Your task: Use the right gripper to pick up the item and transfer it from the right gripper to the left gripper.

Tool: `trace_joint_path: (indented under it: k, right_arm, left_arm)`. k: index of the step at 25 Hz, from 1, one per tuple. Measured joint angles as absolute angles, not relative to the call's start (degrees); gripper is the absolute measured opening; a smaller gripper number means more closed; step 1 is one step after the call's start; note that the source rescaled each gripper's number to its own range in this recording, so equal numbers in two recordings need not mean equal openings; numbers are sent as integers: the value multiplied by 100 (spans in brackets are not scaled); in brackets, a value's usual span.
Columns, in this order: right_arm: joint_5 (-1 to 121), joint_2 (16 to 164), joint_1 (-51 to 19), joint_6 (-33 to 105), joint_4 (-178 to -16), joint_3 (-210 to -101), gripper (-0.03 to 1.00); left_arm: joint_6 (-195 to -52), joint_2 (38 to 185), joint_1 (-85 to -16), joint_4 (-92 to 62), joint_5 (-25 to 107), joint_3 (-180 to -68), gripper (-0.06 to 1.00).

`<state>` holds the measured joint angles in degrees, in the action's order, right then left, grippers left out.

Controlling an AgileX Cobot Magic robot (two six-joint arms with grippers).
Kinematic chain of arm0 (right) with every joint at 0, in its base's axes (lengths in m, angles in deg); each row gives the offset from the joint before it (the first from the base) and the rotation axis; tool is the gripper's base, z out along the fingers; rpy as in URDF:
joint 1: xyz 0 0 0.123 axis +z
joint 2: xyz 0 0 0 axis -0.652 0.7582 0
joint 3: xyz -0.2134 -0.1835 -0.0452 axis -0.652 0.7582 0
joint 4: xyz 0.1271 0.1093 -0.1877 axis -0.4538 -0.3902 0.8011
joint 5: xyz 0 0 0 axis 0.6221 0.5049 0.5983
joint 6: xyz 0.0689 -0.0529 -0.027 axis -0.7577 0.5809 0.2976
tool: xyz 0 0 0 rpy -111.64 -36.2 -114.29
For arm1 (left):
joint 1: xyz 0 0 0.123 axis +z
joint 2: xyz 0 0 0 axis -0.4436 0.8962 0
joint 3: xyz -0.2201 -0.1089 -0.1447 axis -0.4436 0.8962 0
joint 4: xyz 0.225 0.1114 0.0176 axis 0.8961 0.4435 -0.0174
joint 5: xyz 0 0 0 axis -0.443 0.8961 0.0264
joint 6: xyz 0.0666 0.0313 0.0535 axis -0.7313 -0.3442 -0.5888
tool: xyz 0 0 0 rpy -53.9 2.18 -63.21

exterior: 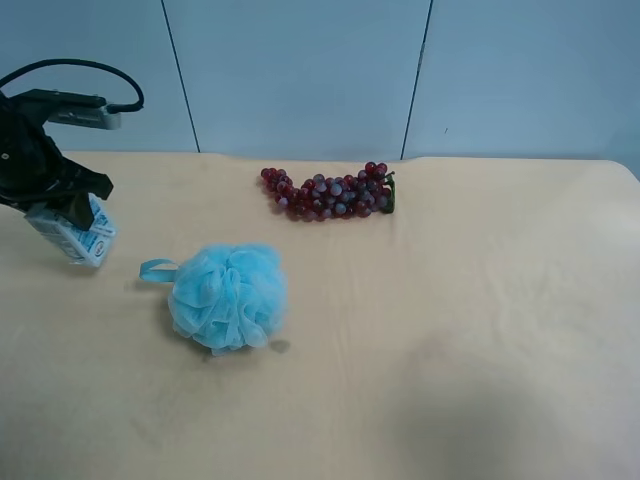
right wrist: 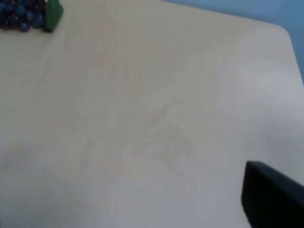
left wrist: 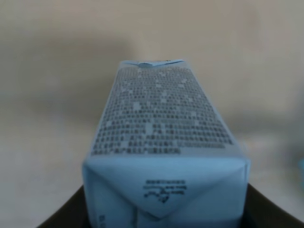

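Left wrist view: carton [left wrist: 164,152] sits clamped between the left gripper [left wrist: 164,216] jaws, gabled end nearest the wrist, so the handover looks done. Right gripper [right wrist: 273,197] holds nothing, jaws apart, table [right wrist: 142,118] below. Sponge [exterior: 228,296] and grapes [exterior: 330,192] untouched.

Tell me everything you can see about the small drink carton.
The drink carton is small, white and light blue, seemingly coated paperboard, with dense printed text on one long face and a folded, glued end flap bearing a small logo. It is held tilted in the left gripper at the exterior high view's left edge, over the beige table. Whether its lower end touches the table is unclear. It looks intact. The blue bath sponge sits apart.
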<state>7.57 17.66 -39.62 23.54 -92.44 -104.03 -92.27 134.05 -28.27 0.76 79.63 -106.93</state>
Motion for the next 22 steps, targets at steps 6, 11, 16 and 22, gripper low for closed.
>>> trace_joint_path:
  k: [6,11,16,22]
  right_arm:
    - [757,1766,-3962,2354,-9244,-10403,100]
    - [757,1766,-3962,2354,-9244,-10403,100]
    - [757,1766,-3962,2354,-9244,-10403,100]
    - [757,1766,-3962,2354,-9244,-10403,100]
  left_arm:
    - [-9502,13407,-2700,-253,7977,-10693,0]
    - [-9654,13659,-2700,-319,8189,-10705,0]
    - [-9660,13952,-2700,-332,8265,-10705,0]
    - [-9666,13987,-2700,-332,8179,-10705,0]
